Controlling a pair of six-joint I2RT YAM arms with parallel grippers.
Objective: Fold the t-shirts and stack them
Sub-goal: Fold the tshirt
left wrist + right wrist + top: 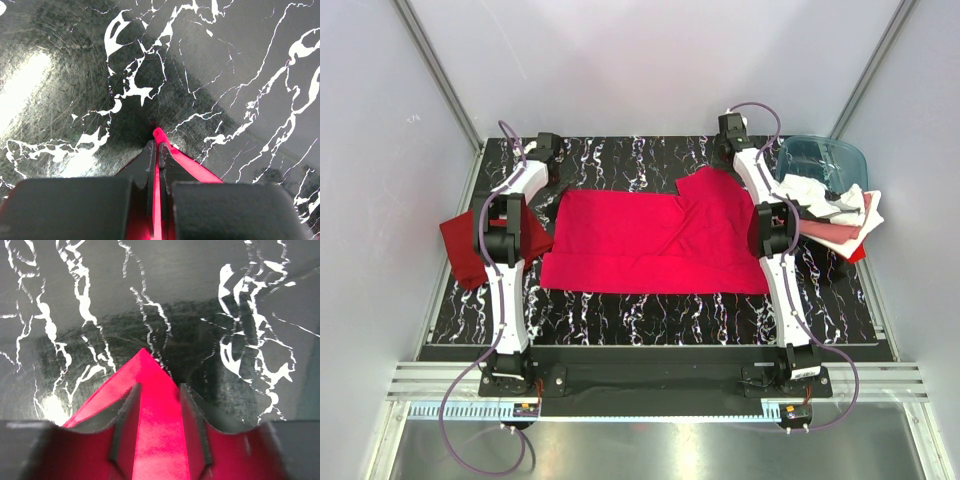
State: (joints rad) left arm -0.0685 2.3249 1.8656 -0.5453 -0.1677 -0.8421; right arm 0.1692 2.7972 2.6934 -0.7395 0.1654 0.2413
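Two end effectors meet one crimson t-shirt (640, 245) spread flat on the desk (650, 305). The left end effector (156, 145) pinches a corner tight. The right end effector (159, 390) straddles another corner, jaws partly apart.

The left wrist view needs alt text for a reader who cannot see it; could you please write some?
Seen from the wrist, the left arm's jaws are pinched shut on a thin edge of the crimson t-shirt, whose tip pokes out just beyond them. Beyond lies the black table with white marble veining and a bright glare at the left.
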